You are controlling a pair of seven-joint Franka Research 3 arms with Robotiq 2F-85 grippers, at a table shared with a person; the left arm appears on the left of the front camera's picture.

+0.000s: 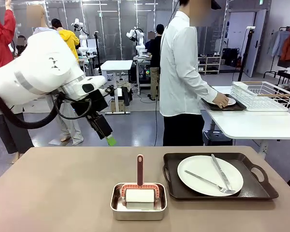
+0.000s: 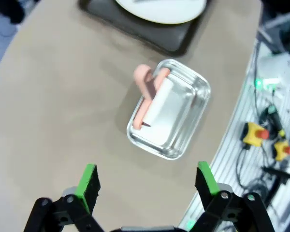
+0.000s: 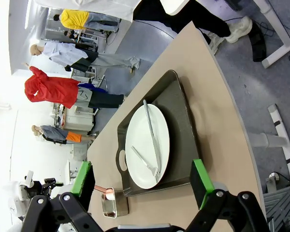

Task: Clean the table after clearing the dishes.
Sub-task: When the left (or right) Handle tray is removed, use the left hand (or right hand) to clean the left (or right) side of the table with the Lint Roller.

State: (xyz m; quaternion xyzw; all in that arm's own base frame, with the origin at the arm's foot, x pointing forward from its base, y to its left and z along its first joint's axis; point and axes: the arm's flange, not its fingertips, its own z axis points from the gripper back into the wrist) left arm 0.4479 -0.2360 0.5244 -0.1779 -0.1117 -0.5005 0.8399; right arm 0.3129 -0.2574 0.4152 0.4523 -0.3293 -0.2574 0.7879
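Note:
On the taupe table (image 1: 63, 193) a white plate (image 1: 210, 175) with a fork and knife lies on a dark tray (image 1: 261, 186) at the right. A second plate (image 1: 227, 102) on a dark tray rests on the white side table, under a person's hand (image 1: 221, 100). My left gripper (image 1: 109, 139) hangs open above the table's far left part. In the left wrist view it (image 2: 147, 181) is open over bare table (image 2: 63, 96), short of the steel pan (image 2: 199, 89). My right gripper (image 3: 141, 179) is open, held high and tilted toward the plate (image 3: 140, 145).
The steel pan (image 1: 138, 209) near the front edge holds a white roller (image 1: 139, 195) with an upright reddish handle (image 1: 140, 169). A white wire rack (image 1: 263, 94) stands on the side table (image 1: 251, 125). The person in a white shirt (image 1: 181, 72) stands between both tables.

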